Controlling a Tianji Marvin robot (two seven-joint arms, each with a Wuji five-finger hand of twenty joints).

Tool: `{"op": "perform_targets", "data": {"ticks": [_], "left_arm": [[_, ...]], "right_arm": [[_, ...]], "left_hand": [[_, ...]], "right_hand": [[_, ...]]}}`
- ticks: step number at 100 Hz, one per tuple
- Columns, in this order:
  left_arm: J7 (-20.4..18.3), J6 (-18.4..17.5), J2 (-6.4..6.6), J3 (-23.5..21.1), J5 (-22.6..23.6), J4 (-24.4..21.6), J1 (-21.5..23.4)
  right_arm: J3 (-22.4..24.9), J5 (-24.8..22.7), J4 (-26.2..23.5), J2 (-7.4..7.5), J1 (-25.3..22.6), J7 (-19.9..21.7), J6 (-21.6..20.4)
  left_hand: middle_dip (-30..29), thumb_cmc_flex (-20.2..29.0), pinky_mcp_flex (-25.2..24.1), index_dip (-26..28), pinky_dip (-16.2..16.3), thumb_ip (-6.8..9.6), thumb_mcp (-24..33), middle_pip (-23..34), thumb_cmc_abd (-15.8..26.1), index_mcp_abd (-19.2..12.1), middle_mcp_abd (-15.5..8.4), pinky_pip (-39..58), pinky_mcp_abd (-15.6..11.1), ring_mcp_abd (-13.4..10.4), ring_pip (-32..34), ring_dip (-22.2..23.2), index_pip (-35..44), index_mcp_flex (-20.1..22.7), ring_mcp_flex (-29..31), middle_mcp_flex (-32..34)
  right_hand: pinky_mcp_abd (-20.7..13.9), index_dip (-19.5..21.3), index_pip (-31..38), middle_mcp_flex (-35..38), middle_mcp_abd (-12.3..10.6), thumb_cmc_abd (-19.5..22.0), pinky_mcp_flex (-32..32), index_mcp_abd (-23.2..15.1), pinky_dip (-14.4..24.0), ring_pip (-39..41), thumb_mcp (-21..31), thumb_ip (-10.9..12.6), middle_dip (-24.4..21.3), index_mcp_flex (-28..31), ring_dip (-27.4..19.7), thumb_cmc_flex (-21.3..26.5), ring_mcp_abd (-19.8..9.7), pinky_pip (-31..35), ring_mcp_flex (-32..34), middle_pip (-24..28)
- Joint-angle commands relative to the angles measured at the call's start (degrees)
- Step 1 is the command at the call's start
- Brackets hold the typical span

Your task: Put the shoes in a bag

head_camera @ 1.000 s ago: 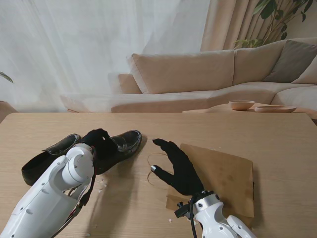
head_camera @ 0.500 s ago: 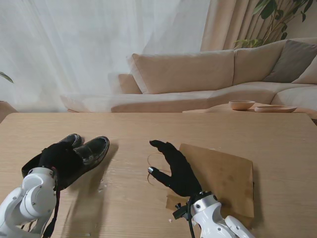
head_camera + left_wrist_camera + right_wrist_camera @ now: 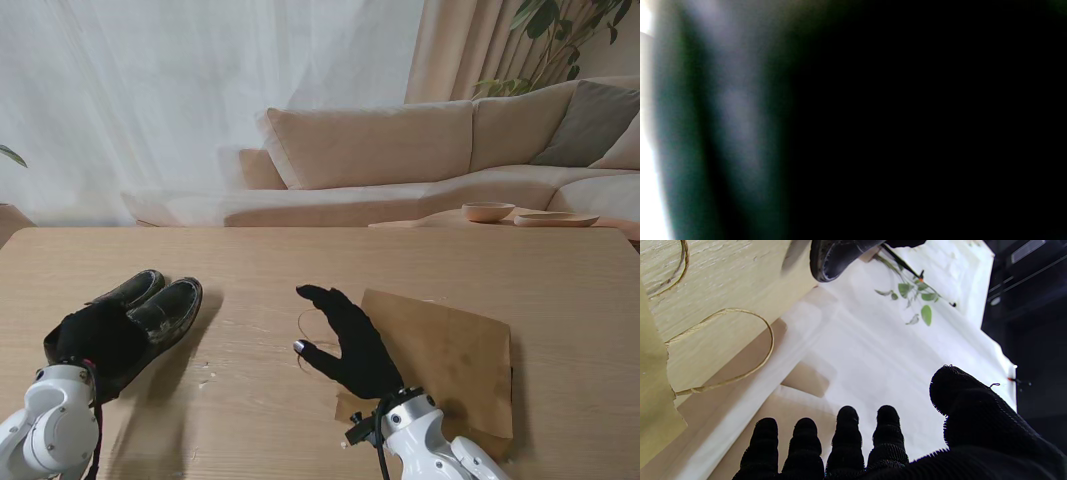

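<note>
The right-hand shoe has slid back to the other on the table's left side under the left hand (image 3: pixel 95 338), whose grip I cannot tell, far from the flat bag (image 3: pixel 450 360) where the right hand (image 3: pixel 345 340) waits with fingers spread.

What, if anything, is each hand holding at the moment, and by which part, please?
The left hand is over the right-hand shoe at its heel end, but whether it grips it I cannot tell; the right hand is open, holding nothing.
</note>
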Motion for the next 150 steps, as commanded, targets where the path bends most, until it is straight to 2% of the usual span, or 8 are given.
{"op": "perform_targets", "data": {"ticks": [1, 57, 94, 112, 126, 132, 142, 150], "left_arm": [[0.2, 0.3, -0.22, -0.3, 0.8, -0.2, -0.6], [5.1, 2.3, -0.49, 1.2, 4.0, 5.4, -3.2], [4.9, 6.1, 0.08, 1.3, 8.7, 5.3, -2.8], [3.8, 7.4, 0.25, 0.7, 9.4, 4.5, -2.1], [2.8, 8.6, 0.53, 0.3, 10.9, 3.9, -1.5], [2.2, 9.2, 0.69, 0.2, 11.8, 3.6, -1.1], [1.8, 10.0, 0.91, -0.1, 13.4, 3.0, -0.5], [1.9, 9.9, 0.97, -0.5, 14.1, 2.5, 0.0]], "right_arm": [[-0.1, 0.0, -0.5, -0.32, -0.4, 0.8, 0.0], [-0.5, 0.2, -0.1, -0.18, 0.3, 1.7, 0.2], [-0.5, 0.4, -0.1, -0.14, 0.4, 2.0, 0.3], [-0.4, 0.4, -0.3, -0.12, 0.3, 2.1, 0.3], [-0.3, 0.2, -0.4, -0.11, 0.2, 2.0, 0.3], [-0.3, 0.2, -0.5, -0.10, 0.1, 2.0, 0.3], [-0.3, 0.2, -0.5, -0.07, 0.1, 2.1, 0.3], [-0.3, 0.1, -0.5, -0.07, 0.1, 2.1, 0.3]], "left_hand": [[2.7, 5.7, -0.2, 5.0, 1.7, 0.40, 8.0, 5.6, 5.7, -3.8, -2.8, 1.2, 1.4, 1.6, 1.6, 0.1, 14.2, 6.1, -0.1, 3.5], [2.2, 5.8, -0.9, 4.0, 1.6, 0.34, 7.6, 4.6, 5.7, -4.1, -2.8, 0.7, 0.6, 0.6, 1.1, -0.1, 13.4, 5.6, -1.0, 2.7], [-0.4, 7.3, -2.6, -6.0, 0.3, 0.51, 3.0, 1.7, 5.7, -6.1, -2.8, -0.4, -1.0, -1.7, -2.0, -1.1, 9.3, 3.5, -5.1, -0.7], [3.7, 6.4, -3.9, -11.0, -1.2, 0.50, 0.4, -2.0, 1.3, -7.9, -3.9, -0.9, -1.8, -3.6, -4.0, -1.8, 6.8, 0.5, -8.7, -2.7], [10.1, 1.0, -5.9, -11.7, -2.3, -0.04, 4.3, -9.2, -2.8, -8.2, -6.0, -1.0, -3.8, -6.4, -6.4, -1.7, 6.4, -3.3, -13.6, -6.0], [11.3, -2.5, -7.2, -11.5, -2.6, -0.01, 6.1, -9.6, -4.6, -8.2, -6.9, -1.4, -5.1, -8.2, -8.1, -1.8, 4.8, -6.4, -17.2, -11.8], [-2.1, -13.2, -10.1, -10.6, -4.1, -1.06, 12.9, -1.2, -6.0, -7.4, -9.4, -1.7, -8.2, -11.5, -12.1, -1.5, 0.7, -10.2, -24.0, -27.9], [-5.2, -21.8, -12.1, -10.5, -5.0, 0.85, 19.5, -2.1, -5.2, -6.4, -11.1, -2.3, -10.5, -13.6, -18.4, -2.1, -1.4, -13.1, -25.2, -34.5]], "right_hand": [[-0.7, 0.7, -0.1, -1.2, -1.7, 0.7, -0.1, -1.4, 0.9, -0.2, -1.3, -1.8, -0.3, -0.2, 0.3, -0.3, -1.4, 0.5, -0.5, -0.1], [-0.7, 0.8, -0.3, -1.2, -1.7, 0.8, -0.1, -1.3, 1.0, -0.4, -1.3, -1.8, -0.5, -0.4, 0.3, -0.4, -1.4, 0.6, -0.5, -0.6], [-0.7, 0.9, -0.4, -1.2, -1.7, 0.9, -0.1, -1.3, 1.0, -0.5, -1.4, -1.7, -0.7, -0.6, 0.4, -0.4, -1.4, 0.6, -0.5, -1.0], [-0.6, 0.9, -0.4, -1.2, -1.7, 0.9, -0.1, -1.3, 1.0, -0.3, -1.4, -1.7, -0.7, -0.7, 0.5, -0.4, -1.4, 0.6, -0.4, -1.1], [-0.6, 1.0, -0.4, -1.2, -1.7, 0.9, -0.1, -1.3, 1.1, -0.3, -1.4, -1.7, -0.7, -0.7, 0.5, -0.4, -1.3, 0.6, -0.4, -1.1], [-0.6, 1.0, -0.5, -1.3, -1.6, 0.9, -0.1, -1.3, 1.1, -0.3, -1.4, -1.7, -0.7, -0.7, 0.5, -0.5, -1.3, 0.6, -0.4, -1.2], [-0.5, 1.0, -0.5, -1.2, -1.6, 0.9, -0.1, -1.3, 1.1, -0.3, -1.4, -1.7, -0.8, -0.7, 0.5, -0.4, -1.3, 0.7, -0.4, -1.3], [-0.5, 1.0, -0.5, -1.2, -1.7, 0.9, 0.0, -1.3, 1.1, -0.3, -1.4, -1.7, -0.8, -0.7, 0.5, -0.4, -1.3, 0.7, -0.4, -1.3]]}}
